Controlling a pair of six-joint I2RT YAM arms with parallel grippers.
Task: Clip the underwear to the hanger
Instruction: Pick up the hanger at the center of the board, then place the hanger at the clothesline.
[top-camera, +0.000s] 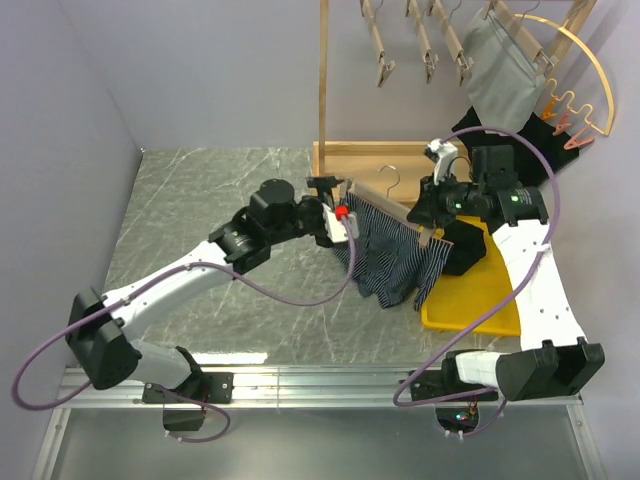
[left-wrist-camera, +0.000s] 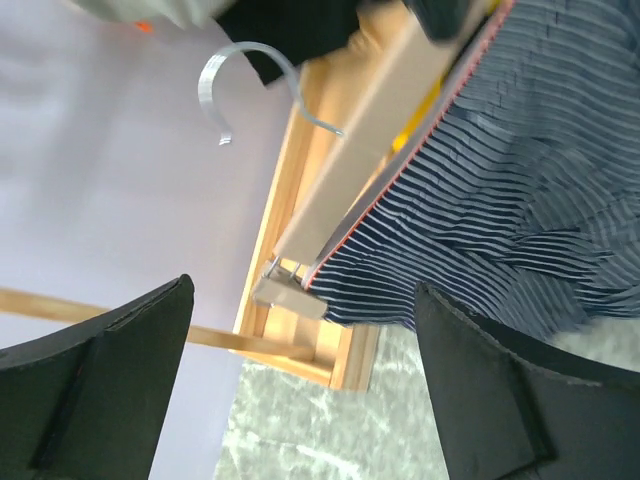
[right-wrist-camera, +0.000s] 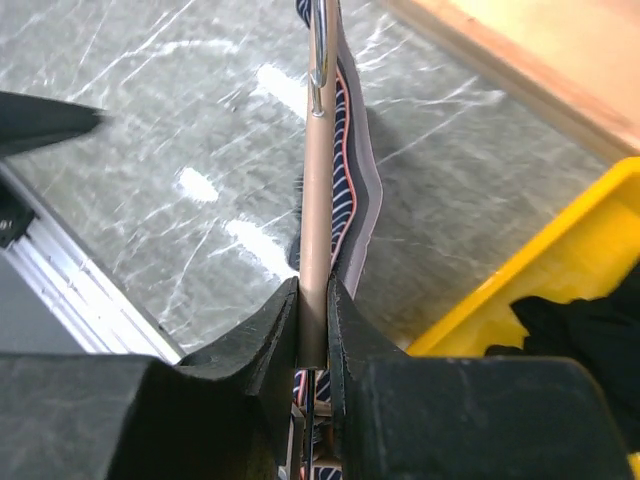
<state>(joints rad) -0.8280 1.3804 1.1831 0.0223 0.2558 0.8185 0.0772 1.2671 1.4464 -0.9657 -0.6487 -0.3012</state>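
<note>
One of two robot arms holds a wooden hanger (top-camera: 395, 212) above a marbled tabletop (top-camera: 200, 200). Striped underwear (top-camera: 390, 262) hangs from its bar, with the waistband running along the wood. The step in hand looks like fixing the waistband's left corner in the end clip (left-wrist-camera: 285, 292). To do it well, keep the bar level and steady, check that the fabric sits fully inside the clip, then draw back straight without snagging the cloth. The left claw (left-wrist-camera: 302, 292) is spread wide on either side of that clip, holding nothing and apparently touching nothing. The right claw (right-wrist-camera: 313, 300) is pressed together, pinching the hanger's bar near its other end, just above a yellow tray (top-camera: 470, 305).
</note>
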